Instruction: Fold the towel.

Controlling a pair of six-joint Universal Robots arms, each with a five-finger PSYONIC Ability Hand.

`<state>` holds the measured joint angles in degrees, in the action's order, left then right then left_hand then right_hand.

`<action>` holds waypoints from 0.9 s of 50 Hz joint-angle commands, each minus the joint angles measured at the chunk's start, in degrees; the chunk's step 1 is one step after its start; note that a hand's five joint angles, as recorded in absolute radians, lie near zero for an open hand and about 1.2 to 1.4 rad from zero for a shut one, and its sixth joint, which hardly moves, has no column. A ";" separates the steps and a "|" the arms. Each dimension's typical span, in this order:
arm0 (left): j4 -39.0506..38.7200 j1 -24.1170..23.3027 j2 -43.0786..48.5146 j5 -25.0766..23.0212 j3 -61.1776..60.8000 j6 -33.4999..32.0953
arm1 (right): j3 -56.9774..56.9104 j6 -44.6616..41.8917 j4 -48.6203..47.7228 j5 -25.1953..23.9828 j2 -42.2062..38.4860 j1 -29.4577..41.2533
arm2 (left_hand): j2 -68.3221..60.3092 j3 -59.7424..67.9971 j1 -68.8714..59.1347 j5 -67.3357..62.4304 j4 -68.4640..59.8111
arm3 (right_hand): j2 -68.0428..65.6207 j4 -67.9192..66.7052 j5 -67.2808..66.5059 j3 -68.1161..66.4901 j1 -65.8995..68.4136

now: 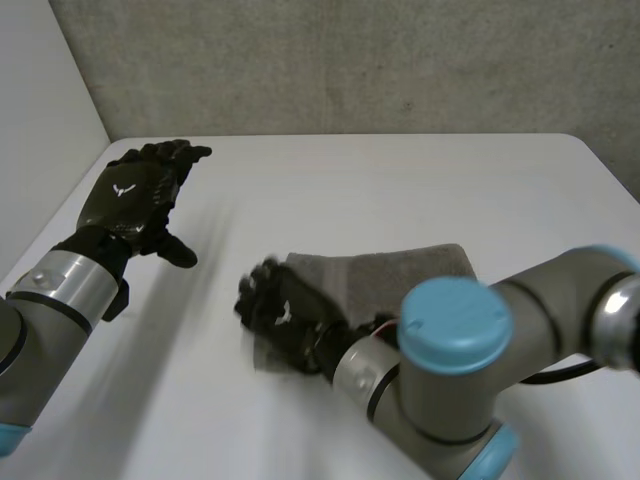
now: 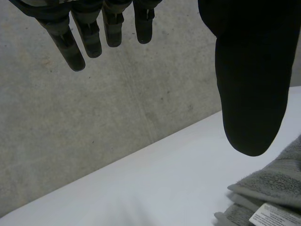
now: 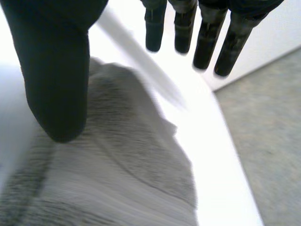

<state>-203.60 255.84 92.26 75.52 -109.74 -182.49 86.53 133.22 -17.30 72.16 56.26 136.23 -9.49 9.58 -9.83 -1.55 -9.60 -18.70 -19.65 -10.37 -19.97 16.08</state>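
Towel (image 1: 400,268): grey, folded into a compact oblong, lying flat on the white table (image 1: 350,180). In the left wrist view a white label (image 2: 273,216) shows at one stacked corner of the towel (image 2: 277,183).

Right hand (image 1: 275,312): positioned at the towel's end that faces the left hand, over the cloth. In its own wrist view the fingers (image 3: 207,42) are straight and spread away from the thumb, the towel (image 3: 117,179) lies beneath the palm, and nothing is gripped. Contact with the cloth cannot be confirmed. The right arm (image 1: 450,335) covers the towel's near edge.

Left hand (image 1: 135,195): well apart from the towel, above bare table. Its fingers (image 2: 70,47) are extended and the thumb stands apart from them; it holds nothing.

Grey wall (image 1: 350,60): beyond the table, on the far side of the towel.
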 commanded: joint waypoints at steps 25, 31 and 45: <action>5.32 -22.13 32.36 11.30 23.16 -17.96 | 22.88 28.33 9.40 -4.91 18.62 -37.61 | -0.72 0.63 -0.38 1.33 -0.61 | -3.45 -2.50 -1.79 -2.18 6.08; 5.23 -22.40 33.16 13.43 22.29 -21.33 | 22.81 27.71 6.49 -6.16 13.27 -38.50 | -0.56 0.47 -0.21 1.50 -0.45 | -26.08 -25.14 -24.42 -24.81 28.71; 6.98 -25.03 24.30 13.52 15.00 -15.62 | 15.87 20.43 4.91 -2.30 15.09 -33.60 | -0.56 0.47 -0.21 1.50 -0.45 | -61.30 -60.35 -59.63 -60.03 63.92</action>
<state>-198.00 231.48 122.07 89.18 -91.52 -202.17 106.58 158.35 -12.25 66.52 69.11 98.26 -9.48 9.60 -9.83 -1.54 -9.60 -65.44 -68.18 -54.61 -66.87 52.83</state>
